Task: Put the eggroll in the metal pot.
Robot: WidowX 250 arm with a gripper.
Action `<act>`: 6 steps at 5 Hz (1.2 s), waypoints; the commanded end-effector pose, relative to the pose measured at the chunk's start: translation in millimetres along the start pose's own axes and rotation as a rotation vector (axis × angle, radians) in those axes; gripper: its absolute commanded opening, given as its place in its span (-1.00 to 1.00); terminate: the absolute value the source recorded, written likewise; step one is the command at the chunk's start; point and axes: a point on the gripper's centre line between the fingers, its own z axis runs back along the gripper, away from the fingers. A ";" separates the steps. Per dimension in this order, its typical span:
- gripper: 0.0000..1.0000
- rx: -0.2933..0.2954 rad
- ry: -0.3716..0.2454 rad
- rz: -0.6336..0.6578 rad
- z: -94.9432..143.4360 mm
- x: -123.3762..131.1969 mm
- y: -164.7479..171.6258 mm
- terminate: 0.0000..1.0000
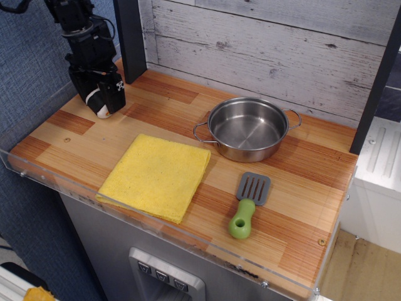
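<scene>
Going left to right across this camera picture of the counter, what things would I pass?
Gripper holding the eggroll → yellow cloth → metal pot. The spatula overlaps the pot's span, so I leave it out.

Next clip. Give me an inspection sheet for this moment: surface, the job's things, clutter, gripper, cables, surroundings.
Surface: wooden counter with striped planks and a clear acrylic edge at the front.
Job's things: eggroll at the far left, between the gripper's fingers, only its white end showing; metal pot upright and empty, right of centre.
Clutter: yellow cloth folded flat at the front; spatula with green handle lying in front of the pot.
Gripper: gripper shut on the eggroll, far from the pot; lift height cannot be told.
Cables: black wires on the arm.
Surroundings: whitewashed plank wall behind; blue fabric panel on the left.
</scene>
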 end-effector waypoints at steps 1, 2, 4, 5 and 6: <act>-1.00 0.040 -0.047 0.050 10.3 0.5 5.4 -1.00; -1.00 0.107 -0.057 0.154 27.8 -3.4 10.0 -1.00; -1.00 0.210 -0.118 0.353 93.5 1.4 -55.8 -1.00; -1.00 0.217 -0.157 0.310 96.6 5.1 -106.9 -1.00; -1.00 0.169 -0.136 0.253 74.4 12.3 -134.1 -1.00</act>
